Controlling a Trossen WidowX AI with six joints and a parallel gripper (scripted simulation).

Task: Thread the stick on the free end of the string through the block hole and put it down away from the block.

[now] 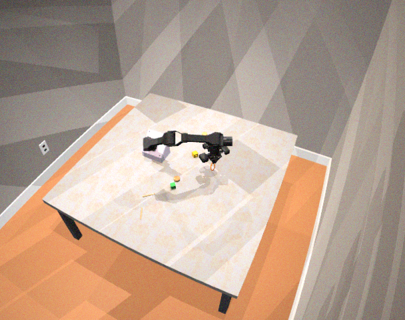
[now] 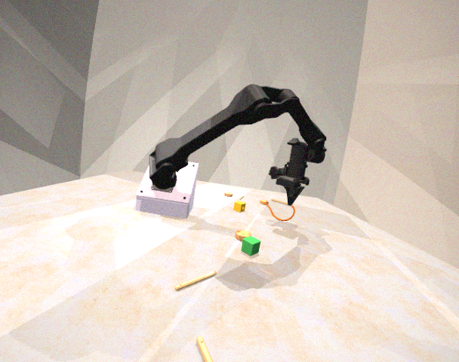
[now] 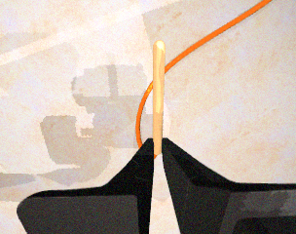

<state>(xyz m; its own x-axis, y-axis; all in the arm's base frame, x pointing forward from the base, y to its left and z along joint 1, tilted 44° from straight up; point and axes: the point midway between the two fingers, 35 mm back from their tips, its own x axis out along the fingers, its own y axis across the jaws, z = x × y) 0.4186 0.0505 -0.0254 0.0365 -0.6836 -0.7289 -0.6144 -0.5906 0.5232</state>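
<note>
My gripper [image 1: 214, 161] [image 2: 290, 202] [image 3: 157, 142] is shut on the thin wooden stick [image 3: 158, 93] [image 2: 279, 201] and holds it a little above the table, pointing level. An orange string [image 3: 211, 41] [image 2: 282, 218] [image 1: 212, 167] loops down from the stick and runs to a small round wooden button [image 2: 264, 201] on the table. The yellow block with a hole [image 2: 239, 206] [image 1: 194, 153] stands on the table to the left of the gripper, apart from it. The block does not show in the wrist view.
A green cube [image 2: 250, 246] [image 1: 173, 185] and a round wooden disc [image 2: 242, 234] [image 1: 176, 178] lie nearer the front. Two loose sticks [image 2: 195, 280] [image 2: 203, 348] lie farther forward. Another small disc [image 2: 228, 194] lies behind the block. The arm's white base [image 2: 165, 202] stands at the left.
</note>
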